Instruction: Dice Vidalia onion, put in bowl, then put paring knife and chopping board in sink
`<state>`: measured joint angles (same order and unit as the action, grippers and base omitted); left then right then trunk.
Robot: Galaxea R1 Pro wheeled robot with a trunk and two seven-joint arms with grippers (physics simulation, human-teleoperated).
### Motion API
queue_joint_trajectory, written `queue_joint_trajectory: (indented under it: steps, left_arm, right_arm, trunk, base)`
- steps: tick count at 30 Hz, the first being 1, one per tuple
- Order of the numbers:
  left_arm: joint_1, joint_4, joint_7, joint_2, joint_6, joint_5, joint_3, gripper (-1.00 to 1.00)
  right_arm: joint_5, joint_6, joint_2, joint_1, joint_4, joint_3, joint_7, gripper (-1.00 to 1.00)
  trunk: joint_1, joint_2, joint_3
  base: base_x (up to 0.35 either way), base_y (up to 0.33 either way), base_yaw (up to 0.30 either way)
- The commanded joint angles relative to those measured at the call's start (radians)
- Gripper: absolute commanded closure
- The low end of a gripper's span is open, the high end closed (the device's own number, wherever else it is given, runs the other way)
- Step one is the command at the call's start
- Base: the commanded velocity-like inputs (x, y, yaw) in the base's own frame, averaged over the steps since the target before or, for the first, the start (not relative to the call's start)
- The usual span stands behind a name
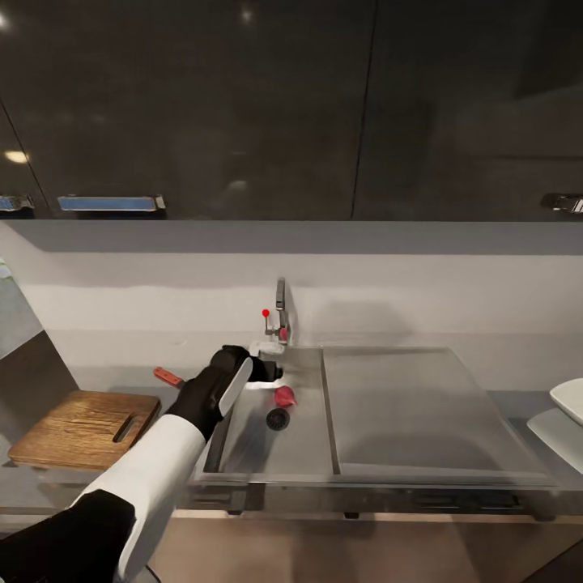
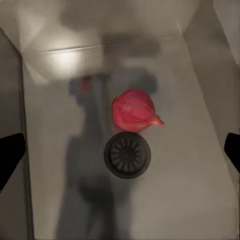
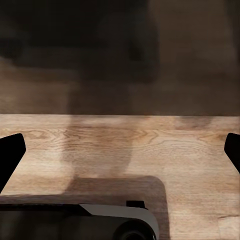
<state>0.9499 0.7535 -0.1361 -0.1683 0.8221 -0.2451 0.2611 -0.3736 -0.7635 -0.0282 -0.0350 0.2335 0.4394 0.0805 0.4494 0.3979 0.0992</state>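
A reddish Vidalia onion point(image 1: 285, 396) point(image 2: 134, 111) lies on the floor of the sink point(image 1: 301, 453), right beside the black drain point(image 1: 278, 419) point(image 2: 127, 155). My left gripper point(image 1: 263, 369) point(image 2: 121, 151) hangs above the basin near the tap, open, with the onion ahead between its fingers and untouched. The chopping board point(image 1: 81, 427) rests on the countertop point(image 1: 48, 478) left of the sink. Behind it lies the paring knife point(image 1: 168, 376), its blade hidden by my arm. The white bowl point(image 1: 569, 399) sits at the far right edge. My right gripper point(image 3: 121, 151) is open over a wooden floor.
A chrome tap point(image 1: 280, 317) with a red knob stands at the back of the basin, close to my left hand. The flat drainboard point(image 1: 421, 413) spreads to the right. Dark wall cabinets point(image 1: 243, 105) hang above. Part of the robot's base point(image 3: 120, 220) shows in the right wrist view.
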Motion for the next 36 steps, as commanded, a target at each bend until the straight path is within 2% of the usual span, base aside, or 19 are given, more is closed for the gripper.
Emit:
queue_joint_trajectory:
  steps: [1, 8, 17, 30, 36]
  left_arm:
    - [0.004, -0.005, -0.01, 0.0, -0.001, -0.016, 0.003, -1.0]
    - [0.015, -0.019, -0.008, 0.001, -0.019, -0.033, 0.003, -1.0]
    - [0.018, -0.019, -0.006, 0.011, -0.134, -0.036, 0.005, -1.0]
    - [0.018, -0.04, -0.007, 0.013, -0.142, -0.035, 0.006, -1.0]
    - [0.018, -0.049, -0.007, 0.02, -0.144, -0.033, 0.007, -1.0]
  right_arm:
    - [-0.003, 0.0, -0.001, 0.0, 0.003, 0.009, 0.008, -1.0]
    - [-0.004, -0.001, -0.002, 0.0, 0.003, 0.009, 0.008, -1.0]
    - [-0.004, -0.002, -0.002, 0.0, 0.004, 0.009, 0.008, -1.0]
    - [-0.005, -0.002, -0.002, 0.0, 0.004, 0.009, 0.008, -1.0]
    - [-0.005, -0.002, -0.002, 0.0, 0.004, 0.009, 0.008, -1.0]
  trunk:
    - [0.001, 0.002, 0.002]
    - [0.001, 0.002, 0.002]
    - [0.001, 0.002, 0.002]
    - [0.001, 0.002, 0.002]
    - [0.001, 0.002, 0.002]
  base:
    - [0.0, 0.0, 0.0]
    - [0.0, 0.0, 0.0]
    - [0.006, -0.005, 0.0]
    - [0.184, -0.183, 0.0]
    - [0.057, -0.057, 0.0]
